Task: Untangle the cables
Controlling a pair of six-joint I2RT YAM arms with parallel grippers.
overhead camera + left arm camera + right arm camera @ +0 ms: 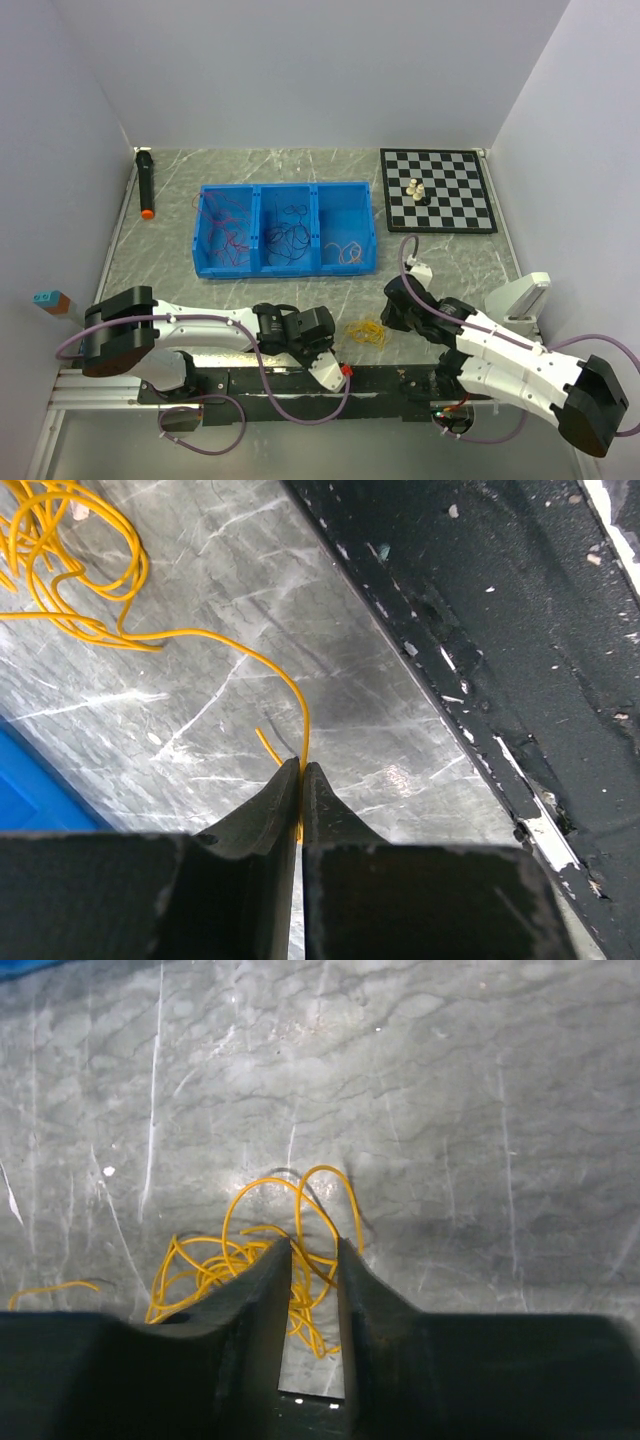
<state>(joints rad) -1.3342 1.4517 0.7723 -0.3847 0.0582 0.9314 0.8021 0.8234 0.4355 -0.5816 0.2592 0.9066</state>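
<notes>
Two pincers on one loose tangle of yellow wires (pixel 365 333), which lies on the bench (pixel 440 260) between them, just in front of the blue three-compartment bin (pixel 286 187) holding sorted wires (pixel 228 225).

Left pincer (pixel 301 770): pressed together, pinching a single yellow strand.

Right pincer (pixel 313 1250): narrowly spread, straddling the clump, nothing plainly gripped.

Risk: a pull on the strand likely drags the whole unpinned clump along, or tightens a knot.

Room: black base rail (pixel 480 630) just beside the left pincer; open bench beyond the clump, between bin and chessboard (pixel 455 205).
</notes>
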